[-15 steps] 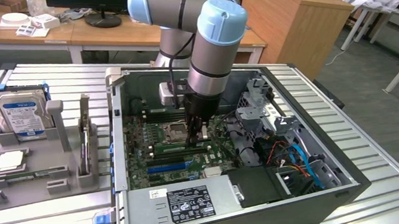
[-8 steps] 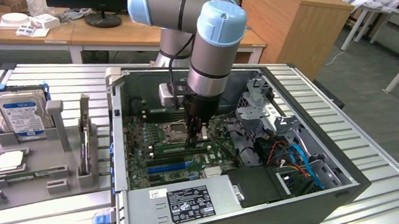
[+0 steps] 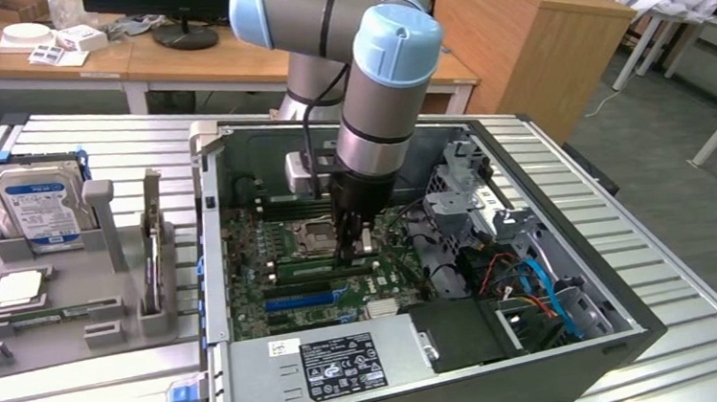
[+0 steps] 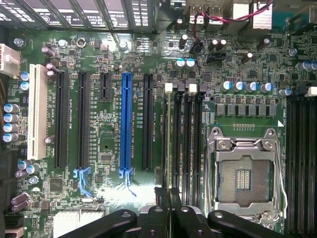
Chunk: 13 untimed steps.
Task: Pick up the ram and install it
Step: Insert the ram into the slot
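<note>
Both fingers of the pincer sit together above the memory slots; likely the seating step, calling for square alignment. Whether it clamps the ram is unclear.

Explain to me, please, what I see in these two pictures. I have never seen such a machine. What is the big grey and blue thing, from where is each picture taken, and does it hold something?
The grey and blue thing is a robot arm. One picture comes from a camera off the arm. The other comes from a camera on its wrist, looking down at the motherboard.

On the metal table lies an open computer case, and the arm reaches into it. Its gripper is shut, just over the memory slots, beside the empty processor socket. I cannot tell whether a thin board sits between its fingers.

On the exterior view's left, a grey rack holds a hard drive and a long green stick, likely a ram.
</note>
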Available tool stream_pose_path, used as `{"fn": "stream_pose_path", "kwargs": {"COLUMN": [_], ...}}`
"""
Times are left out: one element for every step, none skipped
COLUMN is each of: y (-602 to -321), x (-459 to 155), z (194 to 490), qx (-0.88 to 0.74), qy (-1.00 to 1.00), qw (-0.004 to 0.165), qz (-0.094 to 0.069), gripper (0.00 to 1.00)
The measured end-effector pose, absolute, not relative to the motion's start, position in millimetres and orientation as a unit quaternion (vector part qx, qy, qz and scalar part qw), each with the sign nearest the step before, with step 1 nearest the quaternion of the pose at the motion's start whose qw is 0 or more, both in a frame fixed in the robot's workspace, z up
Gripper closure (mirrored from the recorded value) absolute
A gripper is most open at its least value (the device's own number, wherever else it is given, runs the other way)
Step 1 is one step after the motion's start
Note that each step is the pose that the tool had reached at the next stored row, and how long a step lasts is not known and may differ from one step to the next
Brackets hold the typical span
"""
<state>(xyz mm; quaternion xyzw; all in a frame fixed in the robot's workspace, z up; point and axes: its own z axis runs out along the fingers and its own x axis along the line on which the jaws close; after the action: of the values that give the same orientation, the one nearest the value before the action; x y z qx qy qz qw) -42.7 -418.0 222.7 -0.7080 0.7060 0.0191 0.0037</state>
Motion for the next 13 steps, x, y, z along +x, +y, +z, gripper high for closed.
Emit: {"fn": "stream_pose_path", "kwargs": {"y": [-418.0,-418.0,-418.0,-418.0,-418.0,-418.0,-418.0,-417.9,-417.9,-417.9,-417.9,-417.9,-417.9], "x": [-42.7,-42.7,-42.8,-42.8,-42.8,-42.8,-42.8,-42.8,-42.7,-42.8,-42.7,-42.7,-42.7], "z": [222.1,221.6,221.1,220.9,220.9,220.9,220.9,220.8,220.8,220.8,220.7,220.7,220.7], "qx": [-0.708,-0.708,-0.708,-0.708,-0.708,-0.708,-0.708,-0.708,-0.708,-0.708,-0.708,-0.708,-0.708], "qy": [0.706,0.706,0.706,0.706,0.706,0.706,0.706,0.706,0.706,0.706,0.706,0.706,0.706], "qw": [0.004,0.004,0.004,0.004,0.004,0.004,0.004,0.004,0.004,0.004,0.004,0.004,0.004], "qz": [0.019,0.019,0.019,0.019,0.019,0.019,0.019,0.019,0.019,0.019,0.019,0.019,0.019], "gripper": [0.88,0.88,0.88,0.88,0.88,0.88,0.88,0.88,0.88,0.87,0.82,0.82,0.75]}}
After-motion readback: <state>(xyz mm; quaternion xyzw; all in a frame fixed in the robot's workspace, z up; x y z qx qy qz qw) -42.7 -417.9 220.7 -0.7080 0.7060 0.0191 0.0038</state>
